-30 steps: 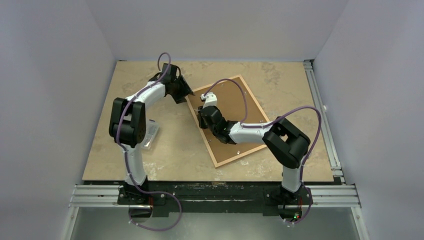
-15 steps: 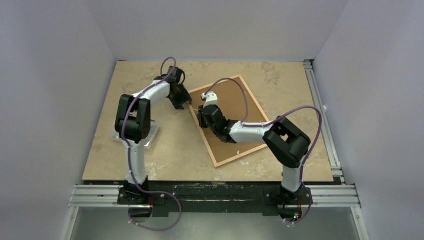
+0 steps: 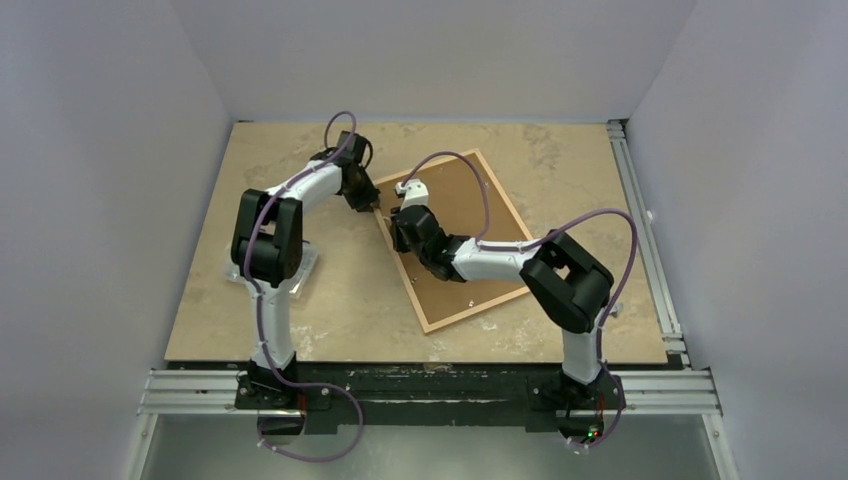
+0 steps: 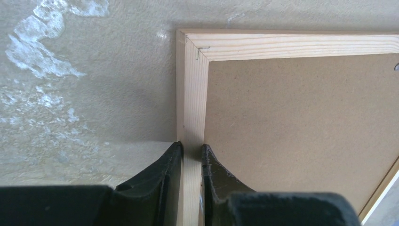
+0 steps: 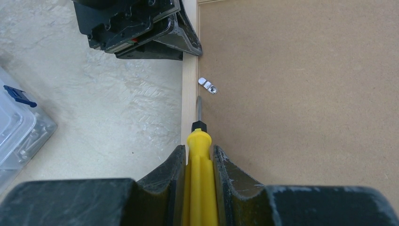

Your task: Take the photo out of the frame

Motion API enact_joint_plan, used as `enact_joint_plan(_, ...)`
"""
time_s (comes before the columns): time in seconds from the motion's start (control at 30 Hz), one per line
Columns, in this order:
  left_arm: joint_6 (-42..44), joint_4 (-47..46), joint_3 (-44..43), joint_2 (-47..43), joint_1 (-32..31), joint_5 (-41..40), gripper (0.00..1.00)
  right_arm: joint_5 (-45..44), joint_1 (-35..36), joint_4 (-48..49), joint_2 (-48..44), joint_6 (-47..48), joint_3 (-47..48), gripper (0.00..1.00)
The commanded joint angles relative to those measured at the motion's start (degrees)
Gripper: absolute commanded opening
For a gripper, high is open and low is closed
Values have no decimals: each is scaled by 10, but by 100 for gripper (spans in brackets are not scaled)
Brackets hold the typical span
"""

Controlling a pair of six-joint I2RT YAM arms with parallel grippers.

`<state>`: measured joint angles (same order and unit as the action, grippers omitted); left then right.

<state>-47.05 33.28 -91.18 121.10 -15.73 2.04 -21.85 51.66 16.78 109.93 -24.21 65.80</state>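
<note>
on the table [image 3: 340,300], frame [image 4: 193,108] face down, board [image 4: 291,132] hiding the photo. pinches its side rail tight with the left gripper [image 4: 191,147]; clamps a screwdriver [image 5: 201,183] in the right gripper [image 5: 199,149] — shaft along that rail, tip just short of the clip [image 5: 207,85] ahead.

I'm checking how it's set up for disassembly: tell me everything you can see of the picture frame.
The frame is a thin, pale-wood rectangle with a mitred corner joint, lying face down and skewed on the table, its brown backing board seated inside. A small metal clip sits on the board beside one long rail. The left gripper pinches that rail near the corner. The yellow-handled screwdriver in the right gripper has its tip at the seam between rail and board.
</note>
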Motion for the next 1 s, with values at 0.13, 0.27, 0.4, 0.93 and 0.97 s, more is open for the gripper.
enact_joint_plan(0.13,20,22,39,-14,2,6,0,-25,-8,24,32,27,49,0)
enact_joint_plan(0.27,20,22,47,-19,1,10,0,-18,-9,24,7,13,28,0)
enact_joint_plan(0.4,15,26,47,-18,2,10,0,-21,-9,34,-56,-16,-30,0)
enact_joint_plan(0.93,5,22,63,-27,2,18,0,12,-8,61,-13,-26,-18,0)
enact_joint_plan(0.97,5,22,64,-27,2,20,0,13,-9,64,-10,-27,-18,0)
